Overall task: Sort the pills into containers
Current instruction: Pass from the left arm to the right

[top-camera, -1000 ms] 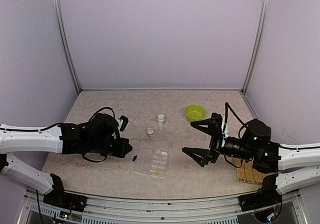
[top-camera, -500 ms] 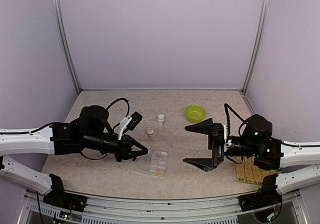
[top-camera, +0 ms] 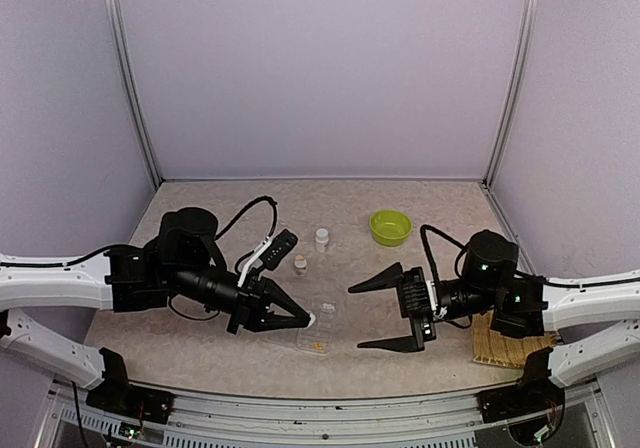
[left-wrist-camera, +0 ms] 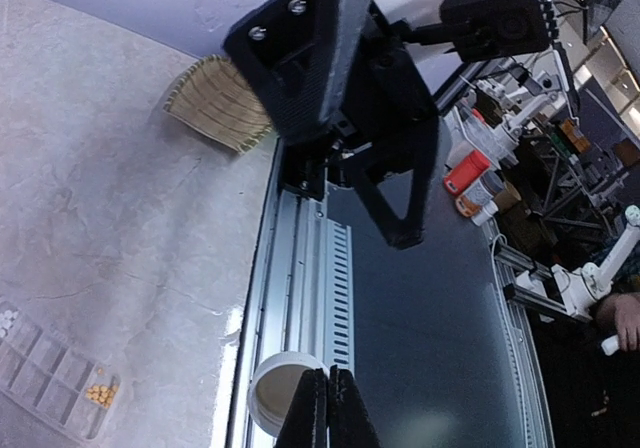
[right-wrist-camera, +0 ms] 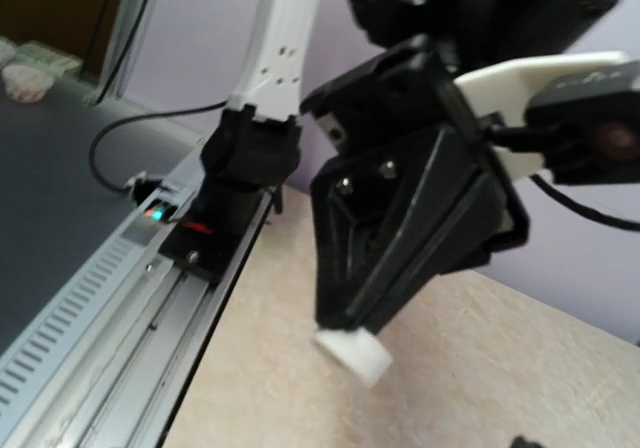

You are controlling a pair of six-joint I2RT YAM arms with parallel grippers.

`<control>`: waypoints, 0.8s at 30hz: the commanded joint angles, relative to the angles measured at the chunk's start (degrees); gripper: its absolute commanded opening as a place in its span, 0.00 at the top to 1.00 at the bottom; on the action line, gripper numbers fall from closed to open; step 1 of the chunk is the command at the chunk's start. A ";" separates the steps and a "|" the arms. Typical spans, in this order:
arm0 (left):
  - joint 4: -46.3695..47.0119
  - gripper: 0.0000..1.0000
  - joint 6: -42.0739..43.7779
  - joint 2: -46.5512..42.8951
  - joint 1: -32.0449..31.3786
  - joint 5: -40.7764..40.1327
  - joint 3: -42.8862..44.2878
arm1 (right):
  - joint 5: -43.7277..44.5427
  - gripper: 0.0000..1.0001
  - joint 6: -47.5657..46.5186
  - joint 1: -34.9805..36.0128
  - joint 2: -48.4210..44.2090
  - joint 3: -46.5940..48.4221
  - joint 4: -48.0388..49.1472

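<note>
The left claw is closed tight, and a small white cap sits at its tips, apparently pinched by its rim; the right wrist view shows the cap clear of the counter. A second ago this claw was drawn back at the left with its arm folded. Half a second ago it had reached halfway, and now its tips are over the left edge of the pill box. The right claw is wide open and holds nothing, one finger above the other. Its gap is a little narrower than it was a second ago, and it has shifted slightly left, still just right of the box, so the two claws now face each other across it. The box has not moved: it lies flat at mid-counter, and a cluster of yellow-orange pills is in an end compartment toward the near edge. The left wrist view shows a few whitish pieces at the box's other end, too small to name. The two small bottles beyond the box and the green bowl to the right are where they were.
</note>
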 commanded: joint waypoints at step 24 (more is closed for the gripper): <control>6.26 1.00 -0.60 3.16 -2.72 10.90 1.85 | -0.33 0.62 -16.11 6.95 17.10 15.97 -14.33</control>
